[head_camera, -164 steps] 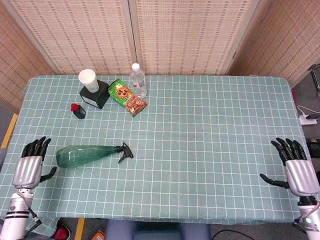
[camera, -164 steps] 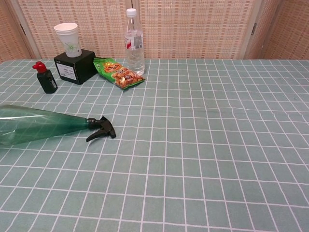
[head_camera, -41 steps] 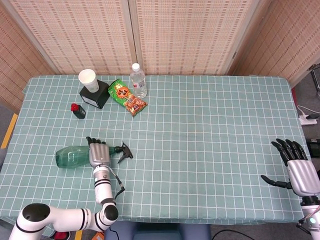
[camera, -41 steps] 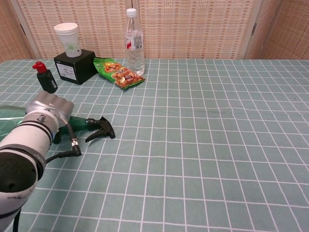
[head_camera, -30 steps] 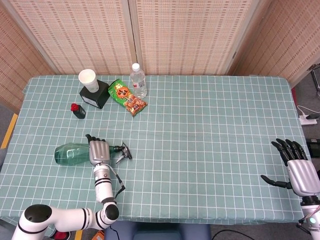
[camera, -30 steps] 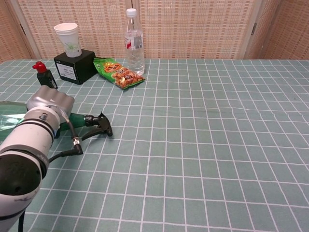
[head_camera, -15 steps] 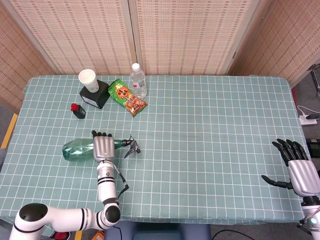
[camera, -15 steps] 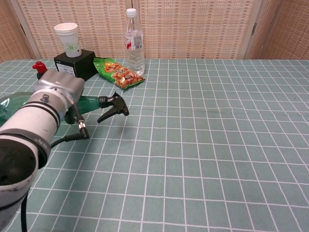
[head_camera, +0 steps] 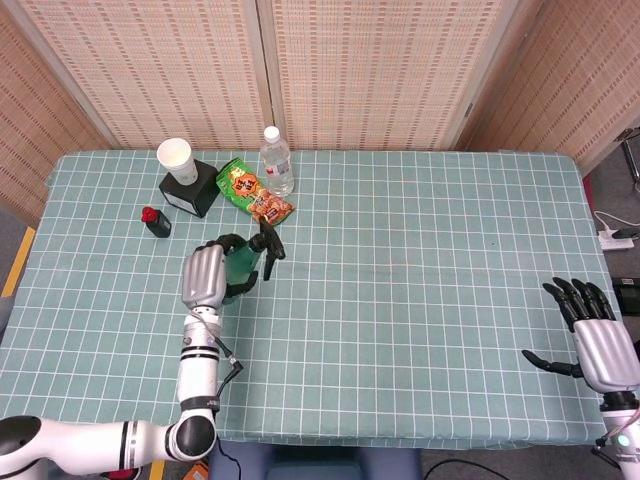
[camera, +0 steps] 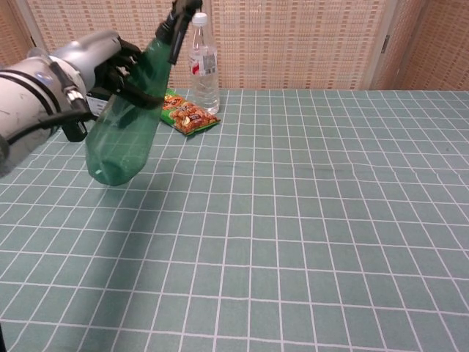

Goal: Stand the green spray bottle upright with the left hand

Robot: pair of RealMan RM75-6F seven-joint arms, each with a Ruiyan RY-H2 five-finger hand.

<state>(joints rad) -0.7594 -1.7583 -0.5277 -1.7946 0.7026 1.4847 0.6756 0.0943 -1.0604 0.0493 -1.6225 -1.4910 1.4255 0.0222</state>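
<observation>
My left hand (head_camera: 205,277) (camera: 95,62) grips the green spray bottle (camera: 124,121) (head_camera: 240,272) near its neck and holds it off the table. The bottle is tilted, its black trigger head (camera: 179,18) (head_camera: 269,244) up and to the right, its round base low and to the left. Its base hangs a little above the green checked cloth (camera: 293,220). My right hand (head_camera: 598,342) hovers open above the table's right front edge, seen only in the head view.
At the back left stand a clear water bottle (camera: 203,62) (head_camera: 276,160), a green snack bag (camera: 183,111) (head_camera: 255,195), a black box (head_camera: 190,192) with a paper cup (head_camera: 176,160) on it, and a small black bottle with a red cap (head_camera: 154,221).
My left hand reached in, took hold of the lying bottle near its neck, and has now lifted it and swung it from flat toward upright, trigger end rising. The right hand stayed still.
</observation>
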